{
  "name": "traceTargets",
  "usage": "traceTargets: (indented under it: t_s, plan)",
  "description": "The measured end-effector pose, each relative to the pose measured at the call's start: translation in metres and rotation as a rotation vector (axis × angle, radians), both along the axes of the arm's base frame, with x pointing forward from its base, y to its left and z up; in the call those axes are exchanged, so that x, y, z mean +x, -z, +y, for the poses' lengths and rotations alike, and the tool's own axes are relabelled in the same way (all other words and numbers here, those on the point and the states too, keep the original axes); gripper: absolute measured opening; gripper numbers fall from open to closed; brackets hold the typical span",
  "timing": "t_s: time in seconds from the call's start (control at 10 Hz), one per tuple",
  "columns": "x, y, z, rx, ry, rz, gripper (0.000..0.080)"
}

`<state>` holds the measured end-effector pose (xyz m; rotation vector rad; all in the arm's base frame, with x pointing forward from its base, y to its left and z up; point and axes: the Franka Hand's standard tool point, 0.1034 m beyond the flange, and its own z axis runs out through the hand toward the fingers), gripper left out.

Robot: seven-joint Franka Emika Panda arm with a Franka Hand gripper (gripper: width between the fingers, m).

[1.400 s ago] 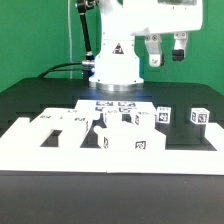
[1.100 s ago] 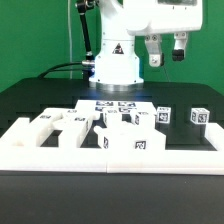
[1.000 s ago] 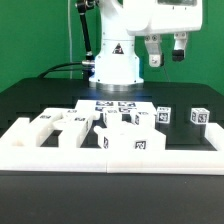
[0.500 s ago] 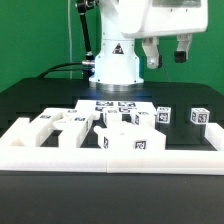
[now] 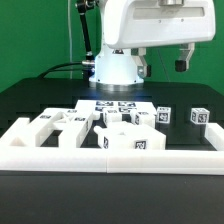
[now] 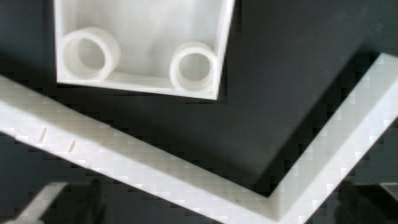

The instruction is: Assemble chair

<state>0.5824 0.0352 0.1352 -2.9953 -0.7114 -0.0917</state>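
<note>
The chair is in loose white tagged pieces on the black table. A large block (image 5: 135, 141) stands at the front middle, flat pieces (image 5: 57, 121) lie on the exterior view's left, and two small cubes (image 5: 165, 116) (image 5: 200, 117) stand on its right. My gripper (image 5: 164, 64) hangs high above them, open and empty, touching nothing. In the wrist view a white piece with two round sockets (image 6: 143, 50) lies on the dark table. The blurred fingertips (image 6: 43, 203) show wide apart with nothing between them.
The long low white barrier wall (image 5: 110, 163) runs along the front with raised ends; its corner also shows in the wrist view (image 6: 196, 165). The marker board (image 5: 112, 104) lies in front of the arm's base (image 5: 117, 68). A black cable runs behind on the exterior view's left.
The hand has swung and turned, now filling the top right of the exterior view, with the fingers seen farther apart. The chair pieces have not moved.
</note>
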Motion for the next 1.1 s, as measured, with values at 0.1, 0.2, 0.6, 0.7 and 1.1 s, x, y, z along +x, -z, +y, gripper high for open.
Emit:
traceTargets:
  t_s: [0.1,0.2,0.6,0.7,1.1]
  plan:
    - [0.0,0.001,0.0,0.001,0.035,0.004,0.065]
    - [-0.001,0.011,-0.003,0.002,0.08,-0.006,0.065]
    - [-0.013,0.057,-0.012,-0.003,0.077,-0.037,0.065]
    - [-0.015,0.066,-0.012,-0.004,0.064,-0.034,0.065]
    - [-0.016,0.067,-0.013,-0.006,0.029,-0.029,0.065]
